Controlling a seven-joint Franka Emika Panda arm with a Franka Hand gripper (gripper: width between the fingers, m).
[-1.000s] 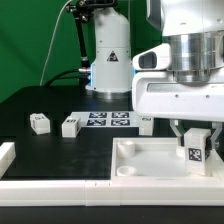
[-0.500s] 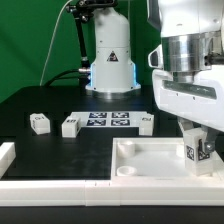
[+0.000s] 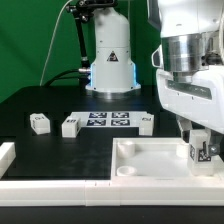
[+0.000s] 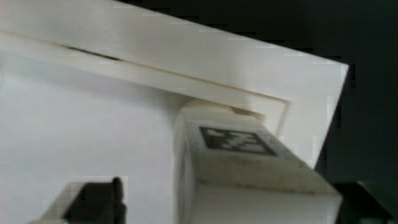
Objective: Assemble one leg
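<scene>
— Where is the leg?
— A small white blocky piece with a black-and-white tag, between the claw's opening fingers over the near corner of the tray on the exterior view's right.
— And the tray?
— Smooth white plastic with raised rims, on the black bench. Three more tagged blocks sit beside the marker board.

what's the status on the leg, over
Gripper opening around the leg. Leg low over tray, at its corner on the exterior view's right. Nothing in the way.
</scene>
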